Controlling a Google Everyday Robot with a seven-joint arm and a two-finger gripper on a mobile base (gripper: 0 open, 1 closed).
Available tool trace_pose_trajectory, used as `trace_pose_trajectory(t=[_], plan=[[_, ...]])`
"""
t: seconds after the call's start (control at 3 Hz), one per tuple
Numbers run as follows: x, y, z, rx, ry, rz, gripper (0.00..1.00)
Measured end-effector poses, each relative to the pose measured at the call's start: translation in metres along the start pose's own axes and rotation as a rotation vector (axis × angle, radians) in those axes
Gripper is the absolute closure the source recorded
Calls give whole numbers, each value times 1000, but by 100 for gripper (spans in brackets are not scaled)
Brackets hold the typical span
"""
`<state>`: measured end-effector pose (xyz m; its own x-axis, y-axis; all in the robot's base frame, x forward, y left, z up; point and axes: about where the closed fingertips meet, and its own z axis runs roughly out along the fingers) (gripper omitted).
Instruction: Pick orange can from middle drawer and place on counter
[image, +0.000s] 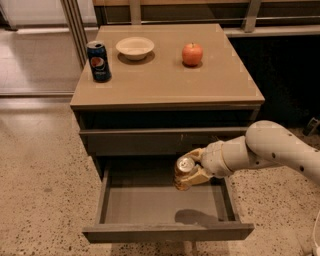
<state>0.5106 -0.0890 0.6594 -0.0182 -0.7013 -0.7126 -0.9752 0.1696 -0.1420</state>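
Camera view. Middle drawer (165, 232) pulled out: flat grey floor, low walls. Orange can (184, 166) clamped, tilted, in gripper (190, 169) above drawer's right rear, clear of floor. Glossy tan counter (165, 85) bearing Pepsi can (99, 61), pale bowl (135, 47), apple (192, 54); open surface toward front edge.

A dark blue Pepsi can (99, 61) stands upright near the middle of the tabletop's left edge. To its right, apart from it, sits 1 shallow cream bowl (135, 47). Further right, well apart from the bowl, rests 1 round red-orange apple (192, 54). A pale speckled floor (40, 190) surrounds the cabinet. Pale upright posts (75, 25) rise behind. The hand (187, 174) hangs below the tabletop's front edge, right of centre.
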Motion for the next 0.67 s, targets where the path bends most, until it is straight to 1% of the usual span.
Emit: trace_pose_trajectory(t=[0.33,0.67], plan=[[-54,-3,-47,14,-21,27,100],[-156,-6,-141,8,20,19,100]])
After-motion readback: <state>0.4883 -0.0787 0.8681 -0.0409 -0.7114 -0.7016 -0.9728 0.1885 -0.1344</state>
